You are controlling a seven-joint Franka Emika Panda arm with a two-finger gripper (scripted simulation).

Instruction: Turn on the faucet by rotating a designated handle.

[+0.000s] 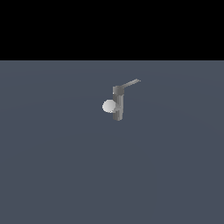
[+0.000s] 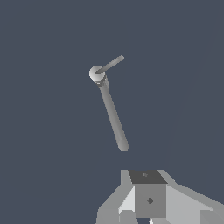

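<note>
The faucet is a small grey upright post standing alone on the dark floor in the exterior view. A pale round ball sits on its side toward the exterior view's left. The handle, a thin flat light-grey lever, slants up from the post's top toward the exterior view's right. In the wrist view the faucet appears as a long grey bar with the ball at its far end and the handle sticking out from there. My gripper shows only as grey blocks, well apart from the faucet.
A flat dark grey-blue floor surrounds the faucet on all sides. A black band fills the exterior view above the floor's far edge. No arm appears in the exterior view.
</note>
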